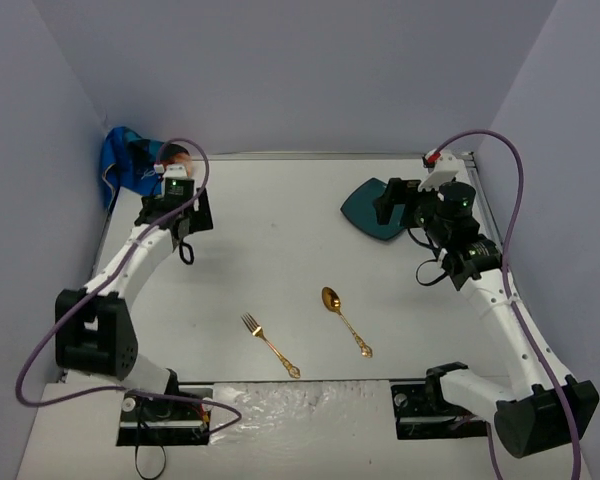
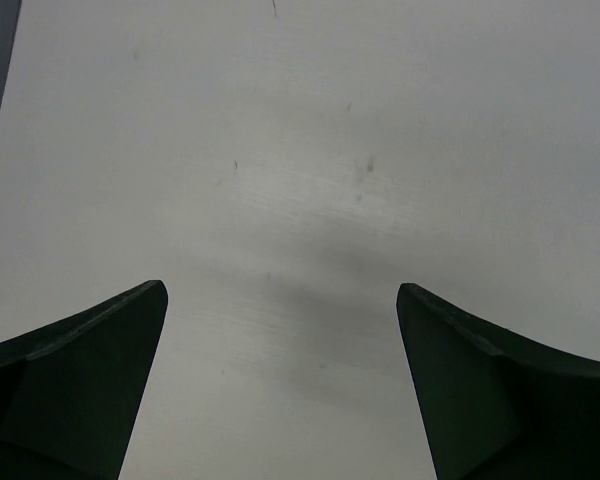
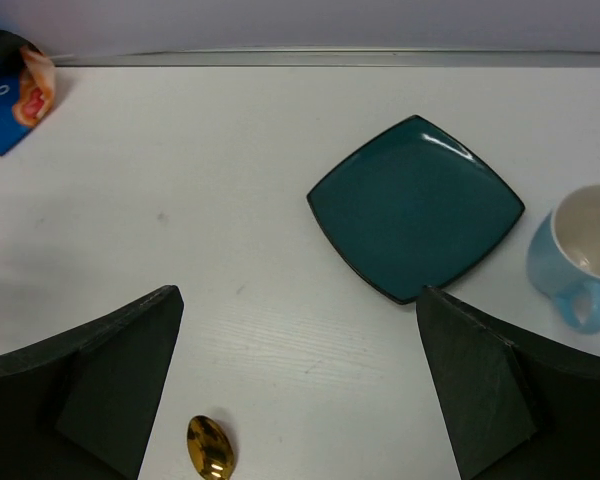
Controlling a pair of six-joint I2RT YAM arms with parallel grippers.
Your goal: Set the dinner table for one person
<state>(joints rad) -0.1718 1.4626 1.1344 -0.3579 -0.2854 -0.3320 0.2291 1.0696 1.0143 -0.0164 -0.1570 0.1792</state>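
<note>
first, you should fetch the crumpled blue printed placemat (image 1: 128, 162) that lies at the far left corner of the large white dinner table (image 1: 280, 230); i think it is best to take it by one edge, so it can spread flat. your left gripper (image 2: 280, 290) hovers near it with the elbow bent, jaws wide apart and empty. the gold metal fork (image 1: 270, 345) and the gold metal spoon (image 1: 346, 322) lie near the front. your right gripper (image 3: 300, 295), also spread and empty, points toward the dark teal square plate (image 3: 415, 207); a light blue mug (image 3: 580, 255) stands just beside the plate.

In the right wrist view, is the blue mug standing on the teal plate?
No: the blue mug stands on the dinner table just right of the teal plate, whose surface is bare.
</note>
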